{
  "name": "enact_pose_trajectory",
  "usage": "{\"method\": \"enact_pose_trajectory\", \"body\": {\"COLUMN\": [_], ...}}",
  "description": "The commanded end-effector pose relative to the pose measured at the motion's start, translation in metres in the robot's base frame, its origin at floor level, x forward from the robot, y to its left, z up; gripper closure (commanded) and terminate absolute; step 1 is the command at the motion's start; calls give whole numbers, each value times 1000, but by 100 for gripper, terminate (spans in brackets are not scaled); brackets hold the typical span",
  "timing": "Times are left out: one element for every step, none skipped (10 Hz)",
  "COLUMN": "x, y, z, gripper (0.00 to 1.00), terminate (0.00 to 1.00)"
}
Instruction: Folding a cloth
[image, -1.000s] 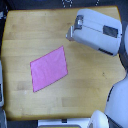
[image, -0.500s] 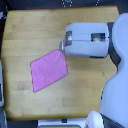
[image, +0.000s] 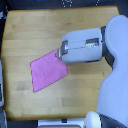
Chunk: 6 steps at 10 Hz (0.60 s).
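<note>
The pink-magenta cloth lies flat and tilted on the wooden table, left of the middle. My gripper sits at the end of the white and grey forearm, right over the cloth's upper right corner. It seems to touch or hover just above that corner. The view from above is too blurred to show how the fingers stand or whether they hold the fabric.
The robot's white body fills the exterior view's right side and covers that table edge. A dark object sits past the table's top edge. A grey strip runs along the left edge.
The arm has swung from the table's upper right down and left, bringing the gripper to the cloth's upper right corner. The cloth lies as before.
</note>
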Motion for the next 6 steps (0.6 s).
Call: {"method": "enact_pose_trajectory", "body": {"x": [-7, -5, 1, 3, 5, 5], "y": [1, -1, -5, -5, -6, -6], "z": [-41, -46, -52, -54, -57, -60], "gripper": [0, 0, 0, 0, 0, 0], "terminate": [0, 0, 0, 0, 0, 0]}}
